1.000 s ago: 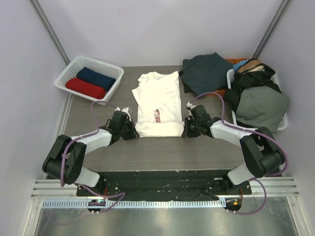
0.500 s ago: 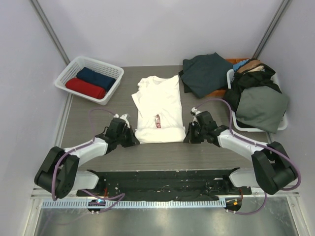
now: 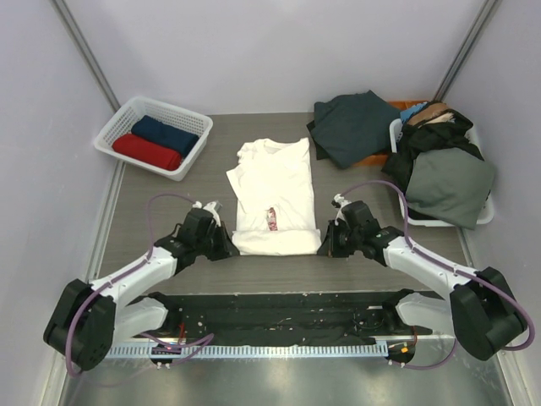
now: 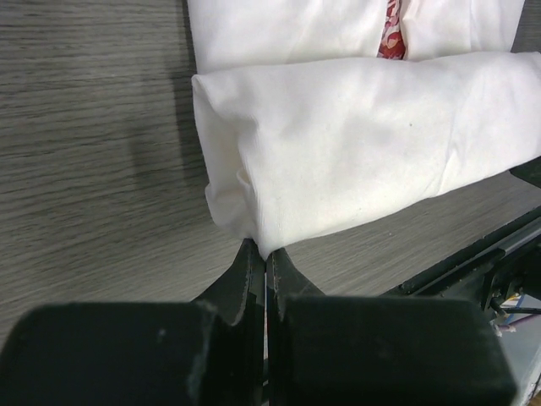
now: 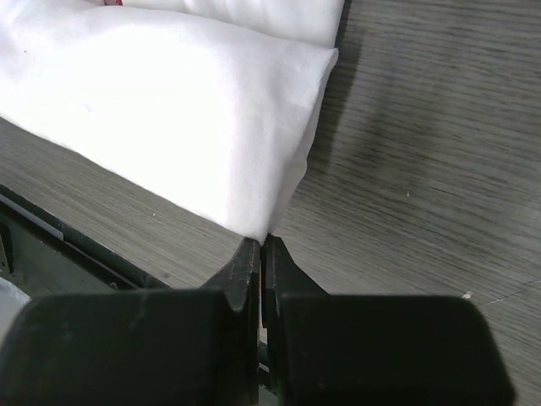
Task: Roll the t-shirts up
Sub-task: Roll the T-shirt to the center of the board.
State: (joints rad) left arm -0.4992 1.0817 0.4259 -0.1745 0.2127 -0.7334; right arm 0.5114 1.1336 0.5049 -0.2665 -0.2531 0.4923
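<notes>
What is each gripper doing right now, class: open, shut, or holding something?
Left gripper: shut, pinching the near left corner of the white t-shirt.
Right gripper: shut, pinching its near right corner.

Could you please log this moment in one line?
white t-shirt: near edge folded | left end effector: pinching corner | right end effector: pinching corner

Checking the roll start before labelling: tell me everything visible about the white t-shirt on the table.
The white t-shirt is soft cream cloth, folded lengthwise into a narrow strip, collar at the far end, lying flat mid-way across the grey table. Its near end is turned over into a thick first fold, with a bit of red-pink print showing just beyond it. The left pincer is shut on the fold's near left corner, the right pincer on its near right corner.
</notes>
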